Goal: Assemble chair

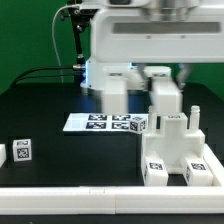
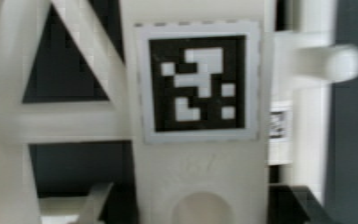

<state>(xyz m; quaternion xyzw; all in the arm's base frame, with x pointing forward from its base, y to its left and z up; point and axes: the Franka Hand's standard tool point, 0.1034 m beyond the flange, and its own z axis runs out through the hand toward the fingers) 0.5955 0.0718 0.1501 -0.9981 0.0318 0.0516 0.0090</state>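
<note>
Filling the wrist view, a tagged chair piece [image 2: 197,85]; exterior alone showing tool [image 1: 114,102], white part gripped.

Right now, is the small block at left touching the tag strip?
No, dark tabletop shows between the small block and the marker board.

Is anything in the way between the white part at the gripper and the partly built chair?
Nothing visible. The white part, held by the gripper, hangs just above the partly built chair on the exterior view's right; the small gap between looks open.
</note>
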